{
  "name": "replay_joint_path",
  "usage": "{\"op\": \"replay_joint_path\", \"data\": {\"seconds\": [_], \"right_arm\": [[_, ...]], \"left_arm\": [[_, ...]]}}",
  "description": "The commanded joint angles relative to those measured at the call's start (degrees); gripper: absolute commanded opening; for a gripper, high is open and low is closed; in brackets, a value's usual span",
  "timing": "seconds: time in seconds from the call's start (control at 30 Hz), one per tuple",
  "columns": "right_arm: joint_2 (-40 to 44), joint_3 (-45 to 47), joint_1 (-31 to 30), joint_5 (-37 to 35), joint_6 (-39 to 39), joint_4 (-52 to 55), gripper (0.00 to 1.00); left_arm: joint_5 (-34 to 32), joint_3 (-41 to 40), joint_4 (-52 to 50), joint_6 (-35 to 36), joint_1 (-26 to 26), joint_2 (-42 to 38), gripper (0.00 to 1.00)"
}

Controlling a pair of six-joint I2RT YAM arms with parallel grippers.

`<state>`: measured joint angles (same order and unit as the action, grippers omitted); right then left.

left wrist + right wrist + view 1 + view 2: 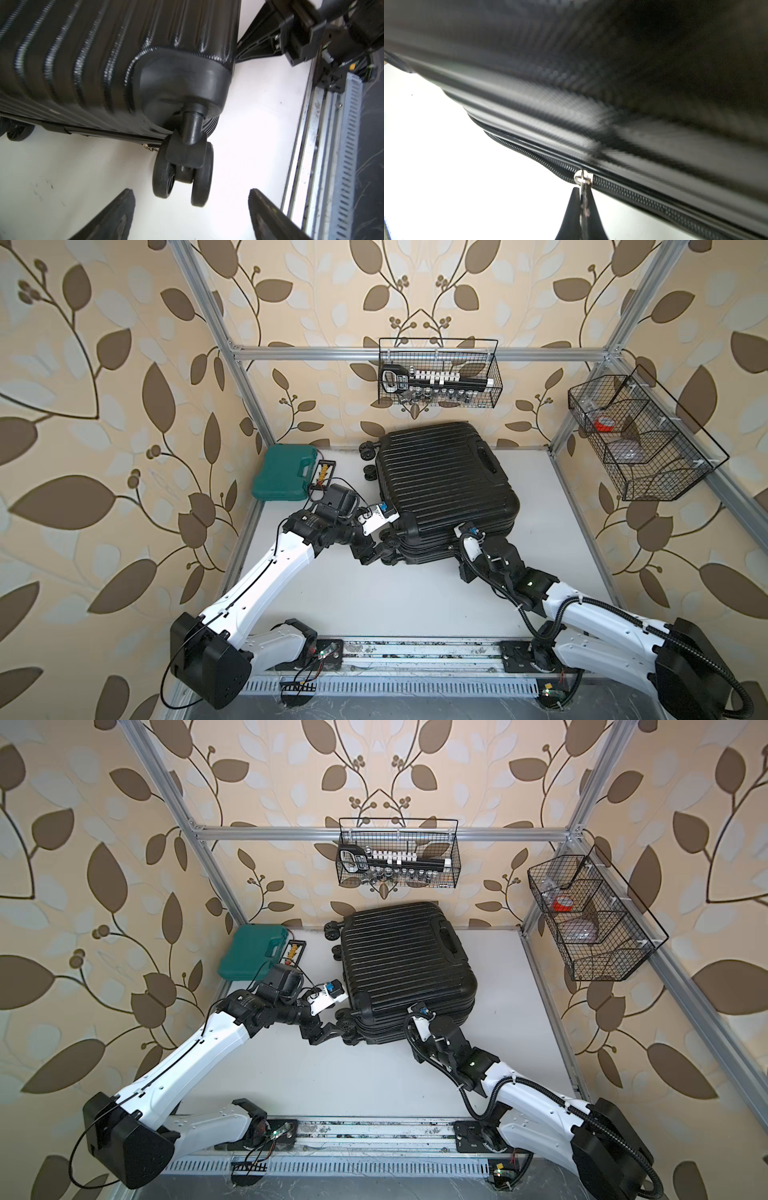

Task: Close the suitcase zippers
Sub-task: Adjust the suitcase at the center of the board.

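Right gripper (pixel 582 192) clamped on silver zipper pull (pixel 583 179) along suitcase (pixel 440 477) seam. Left gripper (pixel 190 192) unclenched, jaws spread wide, holding nothing, facing corner wheel (pixel 182 172).

White tabletop (pixel 395 601): black ribbed suitcase (pixel 440 481) lies flat on it, toward the far side, wheels pointing left. Teal tool case (pixel 286 472) sits in the far-left corner. A small black bit holder (pixel 323 475) is just beside it, clear of the suitcase.
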<state>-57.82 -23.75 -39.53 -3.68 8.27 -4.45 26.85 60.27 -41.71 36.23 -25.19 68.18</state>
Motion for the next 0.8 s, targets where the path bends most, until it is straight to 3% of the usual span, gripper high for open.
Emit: {"op": "replay_joint_path", "data": {"seconds": [0.0, 0.23, 0.37, 0.47, 0.57, 0.77], "right_arm": [[1.0, -0.6, 0.1, -1.9, -0.3, -2.8, 0.0], [0.5, -0.9, 0.1, -1.5, -0.5, -2.9, 0.0], [-0.1, -1.3, 0.1, -1.6, -1.1, -3.0, 0.0], [-0.7, -1.7, 0.1, -1.6, -1.6, -3.0, 0.0], [-1.3, -2.0, 0.1, -0.9, -1.9, -3.3, 0.0], [-0.9, -1.9, 0.1, 2.1, -2.2, -3.4, 0.0]], "left_arm": [[0.2, 3.3, 1.2, 6.4, -0.3, 3.2, 0.87], [0.3, 7.5, 0.1, 7.6, -0.4, 9.4, 0.78], [0.5, 8.3, -1.1, 7.3, -1.6, 11.4, 0.59], [-0.1, 8.3, -2.2, 5.7, -3.3, 12.0, 0.51], [-2.0, 7.4, -2.0, 3.6, -5.5, 11.3, 0.49], [-2.5, 5.5, 3.1, -6.5, -8.1, 8.0, 0.32]]}}
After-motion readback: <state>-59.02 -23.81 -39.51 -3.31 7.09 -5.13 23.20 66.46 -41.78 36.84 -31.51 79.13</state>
